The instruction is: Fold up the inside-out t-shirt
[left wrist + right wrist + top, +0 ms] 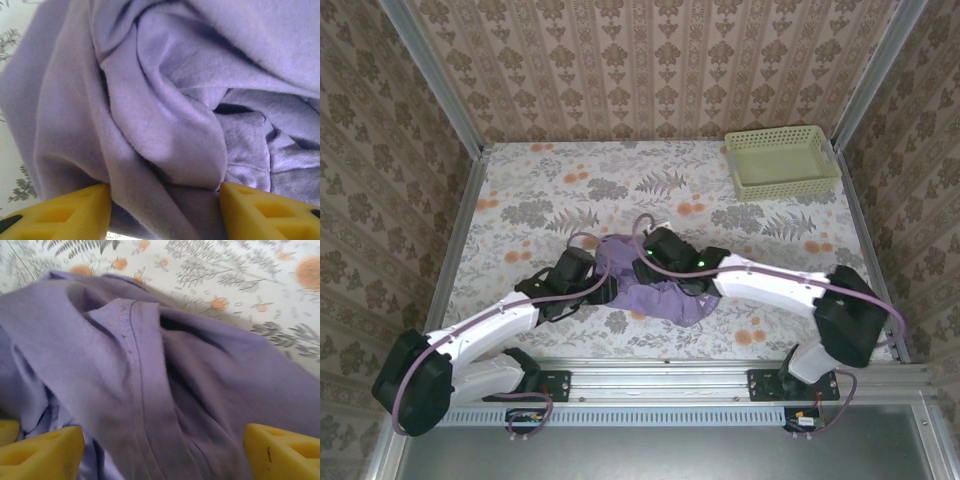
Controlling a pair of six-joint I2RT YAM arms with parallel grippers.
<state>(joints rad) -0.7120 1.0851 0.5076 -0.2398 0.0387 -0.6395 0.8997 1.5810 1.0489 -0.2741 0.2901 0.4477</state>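
My two arms start from their bases at the near edge of the desk (520, 190). Each elbow stands out to its own side and both forearms lean inward, so the wrists meet over the middle of the near half.

My left tool (162, 189) is low over the inside-out t-shirt (655, 298). Its yellow fingers (75, 212) stand well apart, and a thick fold of lavender fabric bulges up between them and touches both inner faces. I do not see the fabric pinched, so I call this tool wide and not holding.

My right tool (162, 430) is also wide. Its two yellow fingers are at the two lower corners of the right wrist view, with the cloth lying loose between them. A stitched band with its raised seam runs away from this tool, toward the far side of the bundle.

The t-shirt lies in a crumpled heap on the desk, just beyond the rail, between my two wrists and partly under them. In the top view the heap is longer from left to right than from near to far. I cannot tell where the collar or the hem points, because the folds hide them.

Beyond the heap the flowered desk cover is bare. At the far right corner stands a pale green basket (782, 162), well apart from the t-shirt.
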